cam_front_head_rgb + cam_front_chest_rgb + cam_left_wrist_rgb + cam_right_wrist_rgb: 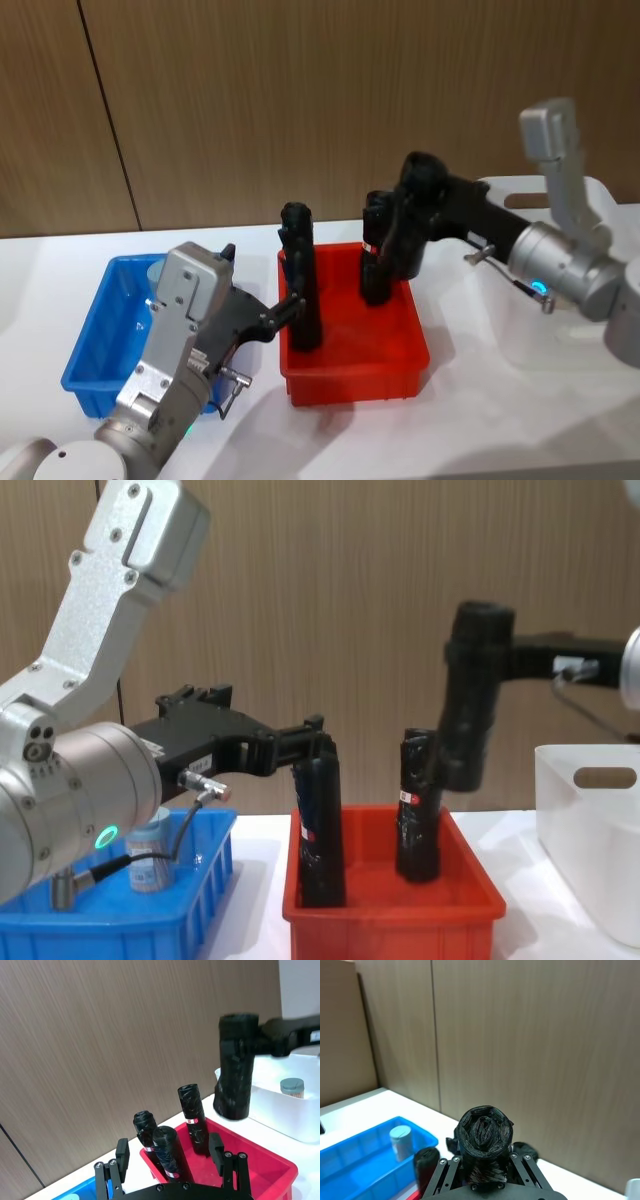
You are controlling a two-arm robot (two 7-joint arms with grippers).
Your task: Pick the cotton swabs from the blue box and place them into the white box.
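In the head view a red bin (352, 345) sits at centre frame on the white surface (500, 420), the blue box (100, 335) just beside it at lower left and the white box (560, 300) close by at right, with bare surface toward the frame's bottom right and a wood-panelled wall behind. One jar of cotton swabs (148, 858), a small clear cylinder with a pale blue lid, stands upright in the blue box, its long axis vertical; another (292, 1087) stands upright inside the white box. The left gripper (292, 305) reaches from lower left over the red bin's near-left corner, its fingers parted on either side of a black rolled cylinder (303, 290) standing in the bin; contact with it cannot be told. The right gripper (478, 685) comes in from the right edge, clenched on a second black roll (470, 700), crinkled and matte, held upright and raised above the red bin. More black rolls (192, 1117) stand upright in the glossy, smooth-walled red bin below it.
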